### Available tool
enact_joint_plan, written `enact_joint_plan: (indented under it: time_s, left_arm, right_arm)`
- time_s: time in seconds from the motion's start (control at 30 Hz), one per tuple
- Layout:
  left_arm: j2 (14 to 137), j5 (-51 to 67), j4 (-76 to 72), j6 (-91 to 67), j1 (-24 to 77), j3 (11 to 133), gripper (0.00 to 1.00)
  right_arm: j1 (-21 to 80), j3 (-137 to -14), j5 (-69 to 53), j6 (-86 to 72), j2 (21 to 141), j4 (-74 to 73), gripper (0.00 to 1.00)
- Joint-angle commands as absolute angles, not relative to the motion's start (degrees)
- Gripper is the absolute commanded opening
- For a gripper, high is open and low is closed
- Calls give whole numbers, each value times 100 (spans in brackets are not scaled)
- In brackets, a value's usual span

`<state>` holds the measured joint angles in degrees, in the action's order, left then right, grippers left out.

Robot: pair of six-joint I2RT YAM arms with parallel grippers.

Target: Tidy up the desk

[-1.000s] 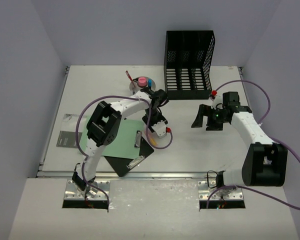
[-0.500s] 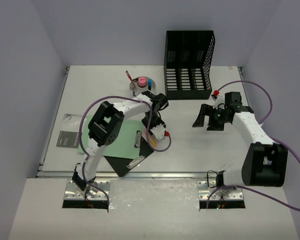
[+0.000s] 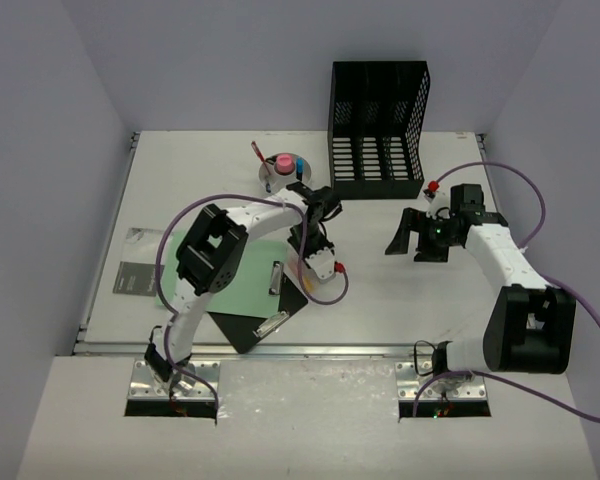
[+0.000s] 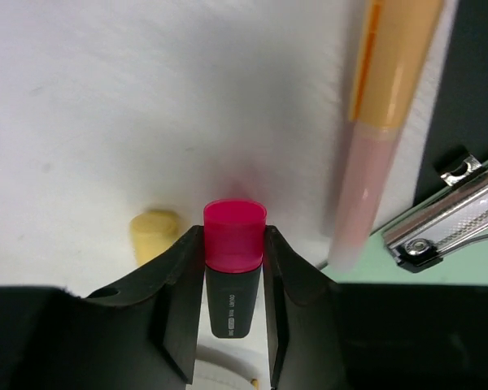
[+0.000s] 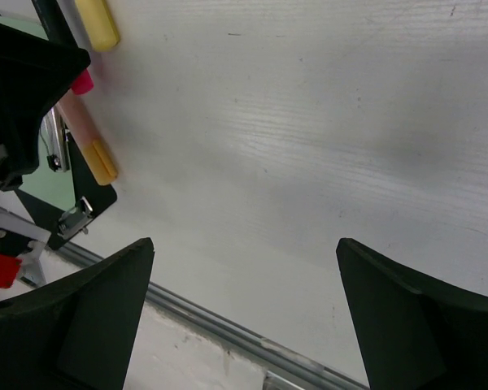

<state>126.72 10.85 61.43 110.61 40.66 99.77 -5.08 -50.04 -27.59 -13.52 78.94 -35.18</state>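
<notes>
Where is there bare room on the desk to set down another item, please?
Bare: the far-left corner of the desk, between its left edge and the pen cup; also the near-middle stretch between the black clipboard and the right arm. Crowded: around the left gripper, closed on a pink highlighter beside an orange pen and the green clipboard.

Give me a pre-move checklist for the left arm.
1. Grip: left gripper shut on highlighter, a finger on each side: ok.
2. Lift: highlighter off the desk: cannot tell.
3. Neighbour: pen clear of the fingers: ok.
4. Other side: right gripper open, empty: ok.
5. Arms apart in the top view: ok.
</notes>
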Motion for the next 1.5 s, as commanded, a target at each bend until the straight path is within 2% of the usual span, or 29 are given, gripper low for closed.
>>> enact_joint_plan:
  time_s: [0.0, 0.1, 0.13, 0.2, 0.23, 0.27, 0.33, 0.37, 0.4, 0.43, 0.47, 0.5, 0.7, 0.83, 1.0, 1.47]
  left_arm:
    - [11806, 1843, 6135, 10549, 4096, 10712, 0]
    - [11445, 2985, 5934, 9417, 3912, 11328, 0]
    - [11330, 3554, 5733, 8587, 3842, 11294, 0]
    - [10910, 4050, 4611, 7582, 3604, 10927, 0]
    - [10725, 4269, 4049, 6436, 3525, 10281, 0]
    - [10549, 4271, 2633, 5825, 3368, 9892, 0]
    - [9978, 3844, 1036, 4228, 3226, 8587, 0]
    - [9810, 3615, -607, 3836, 3112, 8187, 0]
    - [9487, 3325, -1529, 3354, 3050, 7748, 0]
    - [9379, 2452, -2434, 2392, 2989, 6943, 0]
    - [9326, 1974, -4036, 2069, 2910, 6648, 0]
    - [9369, 1647, -4530, 1865, 2892, 6444, 0]
    - [10228, 1276, -4613, 1073, 2549, 7320, 0]
    - [10643, 1142, -5027, 845, 2461, 7523, 0]
    - [11003, 1160, -4738, 633, 2452, 7804, 0]
    - [11338, 1424, -4667, 431, 2452, 7752, 0]
  right_arm:
    - [-536, -5071, -2892, -1397, 7778, -3507, 94]
    - [-545, -5071, -2918, -1424, 7761, -3498, 94]
    - [-536, -5071, -2918, -1441, 7778, -3489, 94]
    - [-536, -5097, -2918, -1476, 7822, -3445, 94]
    - [-536, -5115, -2918, -1485, 7840, -3437, 94]
    - [-536, -5133, -2918, -1520, 7901, -3437, 94]
    - [-536, -5203, -2944, -1538, 7954, -3471, 94]
    - [-536, -5221, -2944, -1538, 7980, -3472, 94]
    - [-536, -5256, -2927, -1521, 7972, -3489, 94]
    - [-545, -5265, -2909, -1529, 7980, -3507, 94]
    - [-545, -5273, -2892, -1529, 7963, -3489, 94]
    - [-536, -5282, -2874, -1529, 7963, -3481, 94]
    - [-536, -5352, -2944, -1643, 8138, -3498, 94]
    - [-536, -5361, -2979, -1661, 8191, -3489, 94]
    - [-545, -5388, -2883, -1582, 8200, -3507, 94]
    - [-536, -5317, -2900, -1564, 8279, -3498, 94]
